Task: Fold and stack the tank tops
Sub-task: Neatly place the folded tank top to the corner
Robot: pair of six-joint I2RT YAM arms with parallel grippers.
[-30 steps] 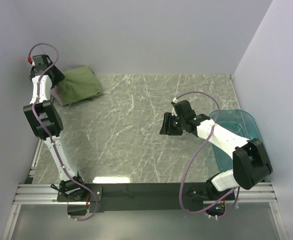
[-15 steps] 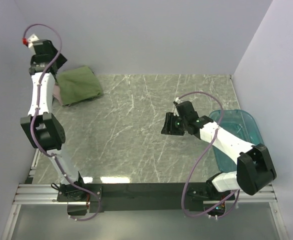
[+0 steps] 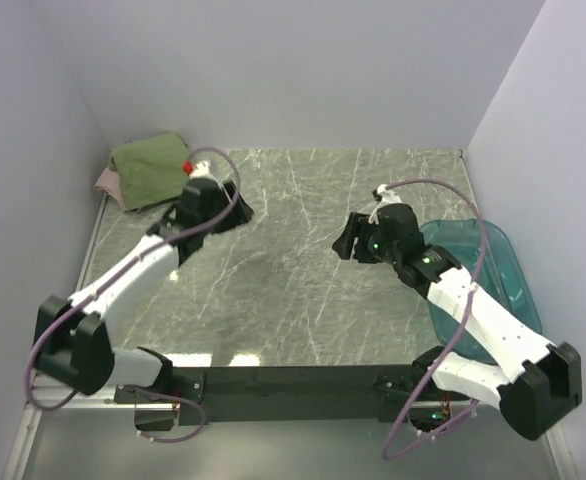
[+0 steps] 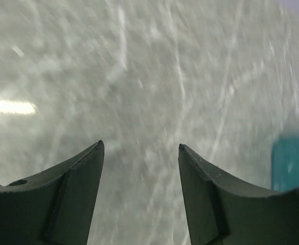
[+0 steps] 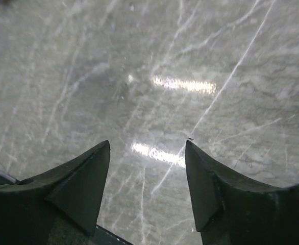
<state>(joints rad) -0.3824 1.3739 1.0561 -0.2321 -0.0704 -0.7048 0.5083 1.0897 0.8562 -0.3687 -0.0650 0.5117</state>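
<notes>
Tank tops (image 3: 145,170): olive-green over pink, far-left tabletop (image 3: 293,270) corner.
Left claw (image 4: 139,147): spread, empty.
Right claw (image 5: 147,143): spread, empty.

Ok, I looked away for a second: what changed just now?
The left gripper swung from above the folded olive-green tank top in the far-left corner out and up toward the middle of the table, open and empty. The right gripper edged slightly away from its base, also open. The green top, the pink one under it and the teal tub did not move.
</notes>
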